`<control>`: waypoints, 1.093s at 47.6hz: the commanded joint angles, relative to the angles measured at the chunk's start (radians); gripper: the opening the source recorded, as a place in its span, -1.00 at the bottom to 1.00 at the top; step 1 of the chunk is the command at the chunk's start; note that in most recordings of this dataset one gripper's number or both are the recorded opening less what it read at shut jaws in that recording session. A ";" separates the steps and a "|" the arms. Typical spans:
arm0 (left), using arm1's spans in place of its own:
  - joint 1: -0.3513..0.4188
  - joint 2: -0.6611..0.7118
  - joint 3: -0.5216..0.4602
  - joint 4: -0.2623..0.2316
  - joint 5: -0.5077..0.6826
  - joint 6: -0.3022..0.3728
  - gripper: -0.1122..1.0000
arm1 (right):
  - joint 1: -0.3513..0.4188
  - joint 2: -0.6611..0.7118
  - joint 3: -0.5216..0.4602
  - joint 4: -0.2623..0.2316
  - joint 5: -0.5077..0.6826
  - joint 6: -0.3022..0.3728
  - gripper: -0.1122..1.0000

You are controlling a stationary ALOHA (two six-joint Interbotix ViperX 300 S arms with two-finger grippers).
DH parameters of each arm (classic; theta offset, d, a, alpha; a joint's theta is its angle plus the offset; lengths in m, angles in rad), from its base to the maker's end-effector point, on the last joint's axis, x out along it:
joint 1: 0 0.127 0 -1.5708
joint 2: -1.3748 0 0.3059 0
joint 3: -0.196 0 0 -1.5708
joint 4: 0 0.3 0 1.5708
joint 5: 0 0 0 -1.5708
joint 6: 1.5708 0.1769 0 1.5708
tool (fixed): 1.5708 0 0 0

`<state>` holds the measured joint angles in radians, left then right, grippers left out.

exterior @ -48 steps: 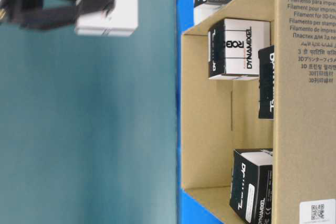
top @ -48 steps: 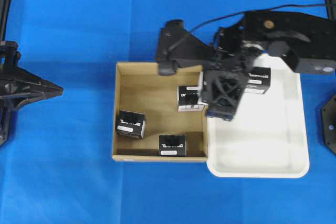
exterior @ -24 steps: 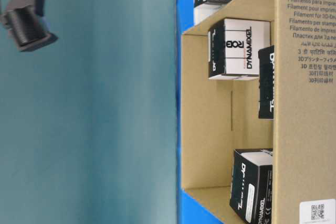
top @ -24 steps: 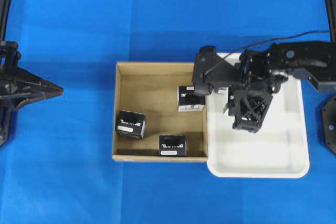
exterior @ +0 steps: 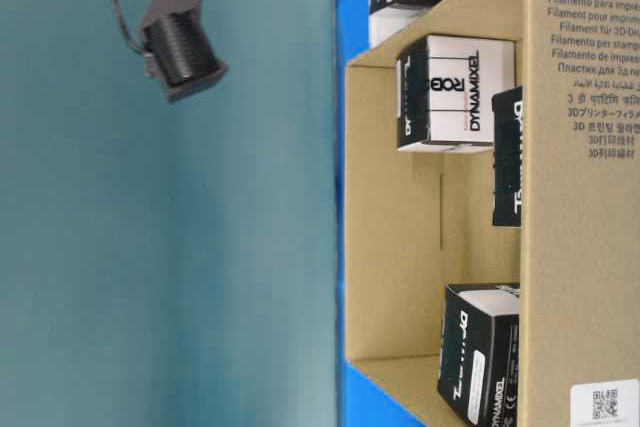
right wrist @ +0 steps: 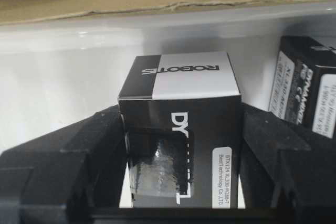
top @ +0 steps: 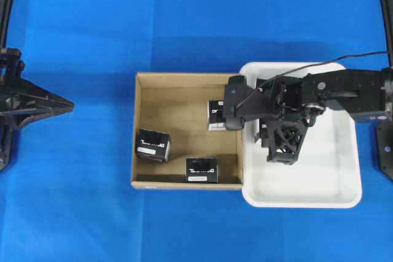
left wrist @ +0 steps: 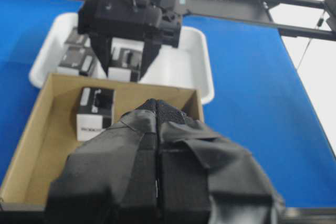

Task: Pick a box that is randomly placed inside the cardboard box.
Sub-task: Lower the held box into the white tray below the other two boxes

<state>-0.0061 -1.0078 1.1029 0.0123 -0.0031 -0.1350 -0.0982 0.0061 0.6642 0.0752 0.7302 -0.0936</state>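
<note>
My right gripper [right wrist: 181,182] is shut on a black box [right wrist: 178,129] with white lettering, one black finger [right wrist: 97,150] on each side of it. It hangs low over the white tray [top: 319,176], just right of the cardboard box [top: 136,127]. From overhead the right gripper [top: 279,142] hides most of the held box. Three more black boxes lie in the cardboard box: one at the left [top: 153,145], one at the front [top: 202,169], and one by the right wall [top: 215,113]. My left gripper [left wrist: 156,106] is shut and empty, parked far left [top: 61,107].
Other black boxes lie in the tray [right wrist: 304,98], close to the right of the held one, and more [left wrist: 76,59] show in the left wrist view. The cardboard box's wall [right wrist: 105,1] runs right behind the tray's rim. Blue cloth covers the table [top: 184,29].
My right arm has swung from the cardboard box's right edge out over the white tray and come down low, with the box still in its grip. The left arm has not moved.
</note>
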 commanded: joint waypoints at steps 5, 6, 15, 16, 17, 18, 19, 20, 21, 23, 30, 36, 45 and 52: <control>-0.002 0.008 -0.021 0.003 -0.011 -0.002 -0.92 | 0.002 0.017 -0.006 -0.002 -0.020 -0.006 0.23; -0.002 0.008 -0.021 0.003 -0.011 -0.002 -0.92 | 0.002 0.017 -0.006 -0.002 -0.023 -0.006 0.23; -0.002 0.008 -0.021 0.003 -0.011 -0.002 -0.92 | -0.005 0.017 -0.003 -0.002 -0.034 -0.003 0.23; -0.002 0.008 -0.020 0.003 -0.011 -0.002 -0.92 | -0.005 0.017 -0.003 -0.002 -0.035 -0.003 0.23; 0.000 0.008 -0.020 0.003 -0.009 -0.002 -0.92 | -0.005 0.017 -0.003 -0.003 -0.034 -0.003 0.23; -0.002 0.008 -0.021 0.003 -0.011 -0.002 -0.92 | -0.005 0.017 -0.003 -0.002 -0.034 -0.003 0.23; -0.002 0.008 -0.020 0.003 -0.009 -0.002 -0.92 | -0.005 0.018 -0.003 -0.002 -0.035 -0.003 0.23; -0.002 0.008 -0.021 0.003 -0.009 -0.002 -0.92 | -0.005 0.017 -0.003 -0.002 -0.035 -0.002 0.23; -0.002 0.008 -0.020 0.003 -0.009 -0.002 -0.92 | -0.005 0.017 -0.005 -0.002 -0.035 -0.002 0.23; 0.000 0.008 -0.021 0.002 -0.009 -0.002 -0.92 | -0.006 0.017 -0.006 -0.002 -0.037 -0.002 0.23; 0.000 0.008 -0.021 0.003 -0.009 -0.002 -0.92 | -0.003 0.012 -0.017 0.002 -0.044 0.002 0.43; 0.000 0.008 -0.020 0.003 -0.009 -0.002 -0.92 | 0.003 -0.003 -0.035 -0.002 -0.063 -0.005 0.94; 0.000 0.008 -0.020 0.003 -0.008 -0.002 -0.92 | -0.003 -0.028 -0.049 0.000 -0.063 0.003 0.98; -0.002 0.006 -0.020 0.003 -0.008 -0.002 -0.92 | -0.005 -0.089 -0.077 0.003 -0.023 0.020 0.99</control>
<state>-0.0061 -1.0078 1.1029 0.0123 -0.0031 -0.1365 -0.1012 -0.0414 0.6151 0.0752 0.6964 -0.0844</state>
